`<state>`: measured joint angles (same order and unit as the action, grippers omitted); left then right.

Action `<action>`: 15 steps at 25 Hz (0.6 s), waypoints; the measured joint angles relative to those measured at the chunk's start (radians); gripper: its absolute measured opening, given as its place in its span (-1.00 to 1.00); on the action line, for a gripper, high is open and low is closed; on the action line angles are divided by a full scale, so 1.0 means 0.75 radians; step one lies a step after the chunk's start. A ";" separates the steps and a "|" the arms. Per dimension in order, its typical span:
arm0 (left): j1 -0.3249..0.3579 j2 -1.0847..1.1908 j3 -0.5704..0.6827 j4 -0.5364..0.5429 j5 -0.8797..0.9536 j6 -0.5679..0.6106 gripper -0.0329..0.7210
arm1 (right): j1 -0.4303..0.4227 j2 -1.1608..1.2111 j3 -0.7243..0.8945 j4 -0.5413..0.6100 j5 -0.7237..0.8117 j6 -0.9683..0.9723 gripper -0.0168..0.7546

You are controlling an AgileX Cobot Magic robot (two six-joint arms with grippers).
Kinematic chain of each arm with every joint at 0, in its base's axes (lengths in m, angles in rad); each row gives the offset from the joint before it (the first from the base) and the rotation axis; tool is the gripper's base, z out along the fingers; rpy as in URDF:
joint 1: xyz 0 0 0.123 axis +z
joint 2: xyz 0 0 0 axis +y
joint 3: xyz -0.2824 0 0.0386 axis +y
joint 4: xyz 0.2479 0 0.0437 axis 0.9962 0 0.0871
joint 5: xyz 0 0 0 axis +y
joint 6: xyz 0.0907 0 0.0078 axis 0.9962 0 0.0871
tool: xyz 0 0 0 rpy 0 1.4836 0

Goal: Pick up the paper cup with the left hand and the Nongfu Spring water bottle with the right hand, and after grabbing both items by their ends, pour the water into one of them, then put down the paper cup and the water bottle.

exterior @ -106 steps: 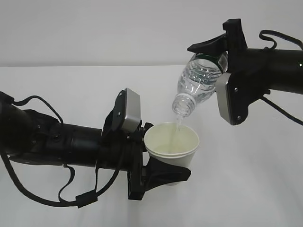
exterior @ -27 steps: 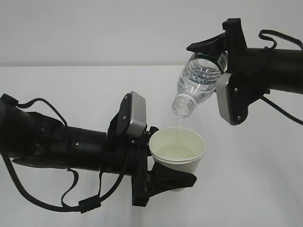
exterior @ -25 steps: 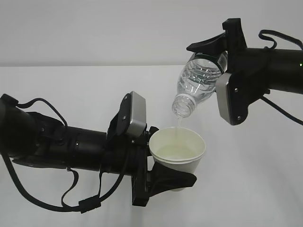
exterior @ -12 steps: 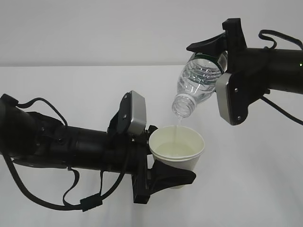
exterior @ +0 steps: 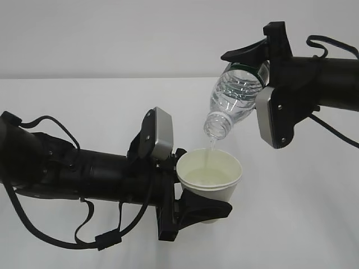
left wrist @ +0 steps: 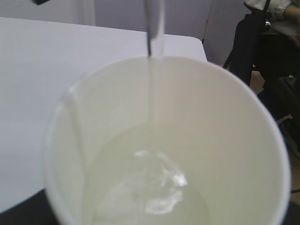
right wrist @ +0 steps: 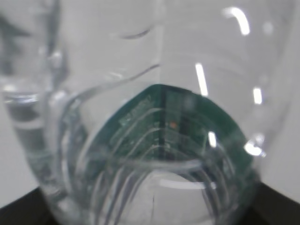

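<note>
My left gripper is shut on the lower part of the white paper cup and holds it upright above the table. My right gripper is shut on the base end of the Nongfu Spring water bottle, which is tilted mouth-down over the cup. A thin stream of water falls from the mouth into the cup. In the left wrist view the cup fills the frame, with water pooled at its bottom. The right wrist view shows the ribbed bottle and its green label up close.
The white table lies under both arms, with a pale wall behind. Past the table's far edge, the left wrist view shows dark furniture.
Water keeps trickling into the cup. Over the longer span the left arm carried the cup slightly right and lower; in the last second both arms hardly moved.
</note>
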<state>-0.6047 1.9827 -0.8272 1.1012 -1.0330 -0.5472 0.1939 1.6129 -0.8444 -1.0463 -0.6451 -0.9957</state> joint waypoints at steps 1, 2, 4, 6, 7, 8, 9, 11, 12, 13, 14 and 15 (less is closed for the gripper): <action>0.000 0.000 0.000 0.000 0.000 0.000 0.34 | 0.000 0.000 0.000 0.000 0.000 0.000 0.32; 0.000 0.000 0.000 -0.001 0.000 0.000 0.34 | 0.000 0.000 0.000 0.000 0.000 0.000 0.32; 0.000 0.000 0.000 -0.001 0.003 0.000 0.34 | 0.000 0.000 0.000 0.000 0.000 -0.003 0.32; 0.000 0.000 0.000 -0.003 0.006 0.000 0.34 | 0.000 0.000 0.000 0.000 0.000 -0.008 0.32; 0.000 0.000 0.000 -0.004 0.006 0.000 0.34 | 0.000 0.000 0.000 0.000 0.000 -0.008 0.32; 0.000 0.000 0.000 -0.004 0.006 0.000 0.34 | 0.000 0.000 0.000 0.000 0.000 -0.011 0.32; 0.000 0.000 0.000 -0.004 0.010 0.000 0.34 | 0.000 0.000 0.000 0.000 0.000 -0.014 0.32; 0.000 0.000 0.000 -0.004 0.010 0.000 0.34 | 0.000 0.000 0.000 0.000 0.000 -0.017 0.32; 0.000 0.000 0.000 -0.004 0.010 0.000 0.34 | 0.000 0.000 0.000 0.000 0.000 -0.017 0.32; 0.000 0.000 0.000 -0.004 0.010 0.000 0.34 | 0.000 0.000 0.000 0.000 0.000 -0.017 0.32; 0.000 0.000 0.000 -0.004 0.010 0.000 0.34 | 0.000 0.000 0.000 0.000 0.000 -0.019 0.32; 0.000 0.000 0.000 -0.004 0.010 0.000 0.34 | 0.000 0.000 0.000 0.000 0.000 -0.019 0.32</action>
<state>-0.6047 1.9827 -0.8272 1.0979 -1.0258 -0.5472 0.1939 1.6129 -0.8444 -1.0463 -0.6451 -1.0103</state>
